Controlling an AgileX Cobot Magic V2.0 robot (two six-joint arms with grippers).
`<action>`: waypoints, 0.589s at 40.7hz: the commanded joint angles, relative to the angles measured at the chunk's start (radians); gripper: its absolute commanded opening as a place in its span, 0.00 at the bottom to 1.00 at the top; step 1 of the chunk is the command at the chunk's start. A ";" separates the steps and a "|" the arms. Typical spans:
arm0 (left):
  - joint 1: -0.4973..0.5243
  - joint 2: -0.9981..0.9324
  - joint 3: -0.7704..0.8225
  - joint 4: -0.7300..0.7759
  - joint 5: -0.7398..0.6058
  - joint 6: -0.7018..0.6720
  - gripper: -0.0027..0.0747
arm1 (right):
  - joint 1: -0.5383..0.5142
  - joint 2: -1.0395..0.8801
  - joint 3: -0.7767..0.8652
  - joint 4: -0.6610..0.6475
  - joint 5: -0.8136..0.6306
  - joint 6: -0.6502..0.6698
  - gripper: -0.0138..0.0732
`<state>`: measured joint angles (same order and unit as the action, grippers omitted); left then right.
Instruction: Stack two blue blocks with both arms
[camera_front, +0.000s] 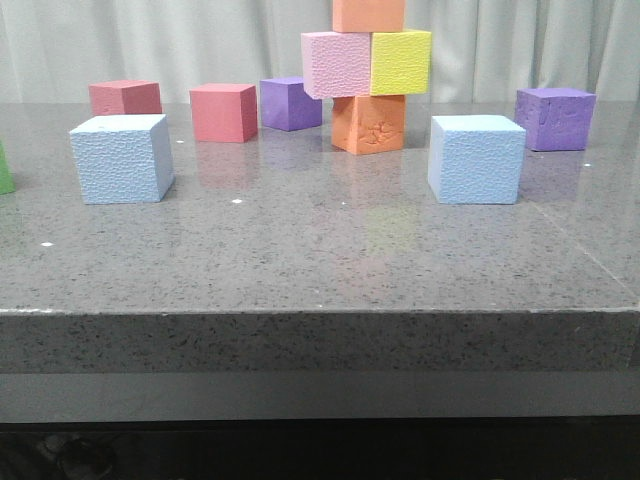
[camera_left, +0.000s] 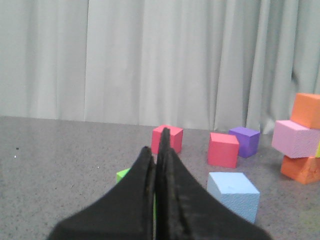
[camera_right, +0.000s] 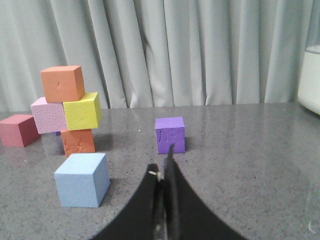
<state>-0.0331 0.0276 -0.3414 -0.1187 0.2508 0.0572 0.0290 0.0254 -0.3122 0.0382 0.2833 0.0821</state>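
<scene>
Two pale blue blocks stand apart on the grey table. One blue block is at the left and also shows in the left wrist view. The other blue block is at the right and also shows in the right wrist view. My left gripper is shut and empty, back from its block. My right gripper is shut and empty, back from its block and to one side. Neither gripper shows in the front view.
A stack of orange, pink, yellow and orange cubes stands at the back middle. Two red cubes, two purple cubes and a green cube stand around. The table's front edge is near.
</scene>
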 joint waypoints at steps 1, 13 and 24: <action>0.001 0.088 -0.153 -0.002 0.061 -0.011 0.01 | -0.008 0.094 -0.139 -0.004 0.033 -0.009 0.08; 0.001 0.356 -0.354 0.002 0.284 -0.011 0.01 | -0.008 0.383 -0.336 -0.006 0.253 -0.015 0.08; 0.001 0.494 -0.354 0.002 0.307 -0.011 0.01 | -0.008 0.553 -0.328 -0.005 0.264 -0.015 0.08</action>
<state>-0.0331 0.4765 -0.6604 -0.1128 0.6294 0.0572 0.0290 0.5290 -0.6108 0.0382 0.6034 0.0736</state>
